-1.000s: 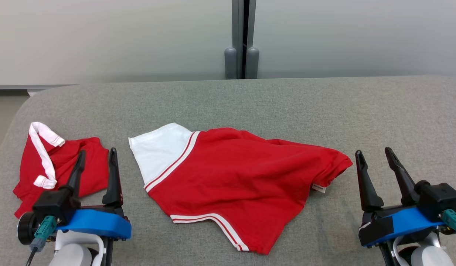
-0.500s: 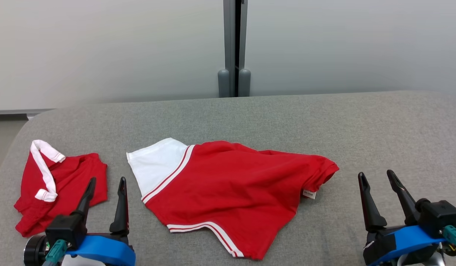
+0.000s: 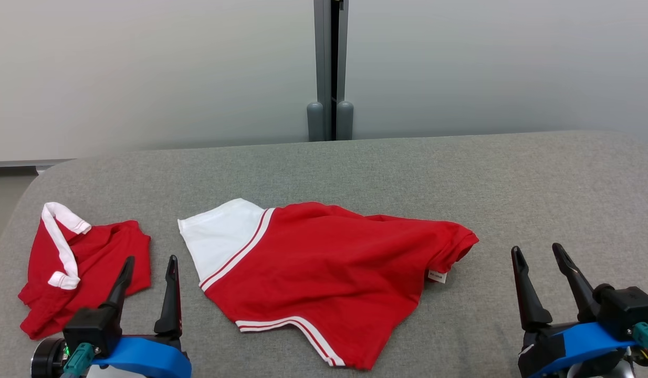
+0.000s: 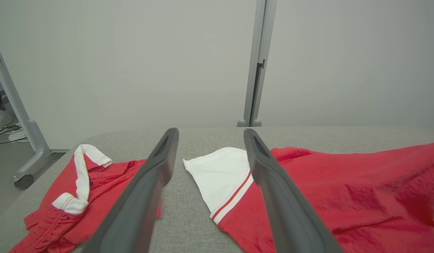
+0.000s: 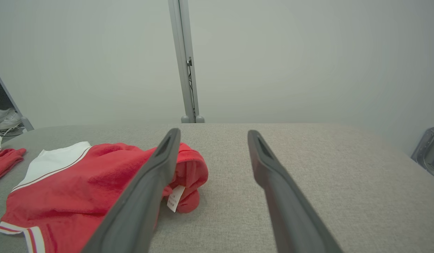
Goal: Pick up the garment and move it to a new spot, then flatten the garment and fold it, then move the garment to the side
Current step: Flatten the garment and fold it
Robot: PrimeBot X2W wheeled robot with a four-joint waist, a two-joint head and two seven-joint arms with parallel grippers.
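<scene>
The garment [image 3: 324, 268] lies spread and wrinkled at the centre of the grey surface [image 3: 355, 168]. Its white panel points left and its label [image 3: 437, 276] is at the right edge. A second garment [image 3: 103, 247] lies bunched at the left, apart from it. The left gripper [image 3: 150, 260] is wide open and empty, positioned between the two garments. The right gripper [image 3: 536, 249] is wide open and empty, right of the garment and clear of the fabric.
</scene>
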